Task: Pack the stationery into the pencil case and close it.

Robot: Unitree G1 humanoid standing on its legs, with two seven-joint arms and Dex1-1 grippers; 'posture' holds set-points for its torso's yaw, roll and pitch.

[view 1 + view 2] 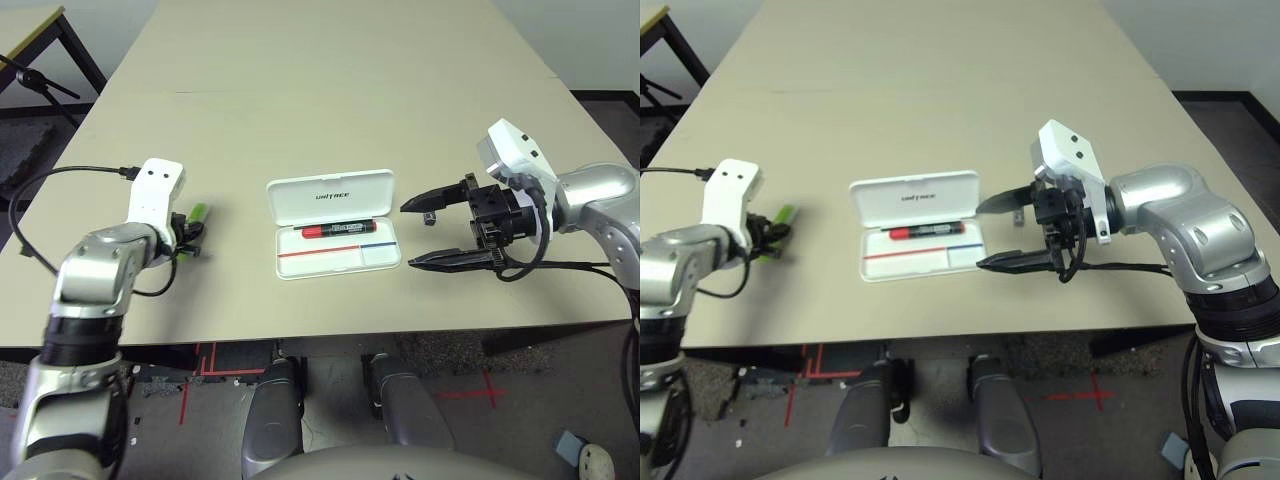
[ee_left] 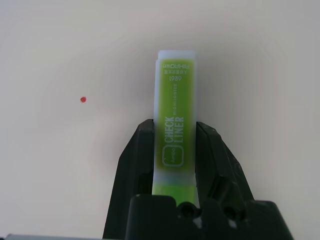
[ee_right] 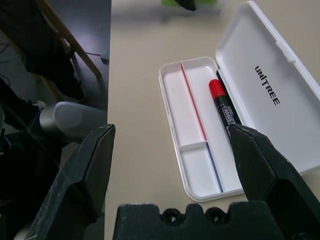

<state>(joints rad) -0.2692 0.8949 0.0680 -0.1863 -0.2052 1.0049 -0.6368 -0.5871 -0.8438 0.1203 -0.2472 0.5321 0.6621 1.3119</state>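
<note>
Listing what we see: left gripper (image 2: pixel 174 165) clamped on lime-green bar (image 2: pixel 174 125), left of open pencil case (image 1: pixel 335 262) holding red marker (image 1: pixel 332 230); right gripper (image 1: pixel 425 232) spread wide, empty, beside case.

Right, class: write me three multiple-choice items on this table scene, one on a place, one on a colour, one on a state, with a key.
1. Where is the marker?
A. inside the case
B. on the table by the left gripper
C. in the right gripper

2. What colour is the bar between the left gripper's fingers?
A. red
B. lime green
C. blue

3. How is the case?
A. shut
B. lid open
C. upside down

Key:
1 A, it lies in the tray against the hinge.
2 B, the left wrist view shows a green bar.
3 B, the lid stands back, tray exposed.
</note>
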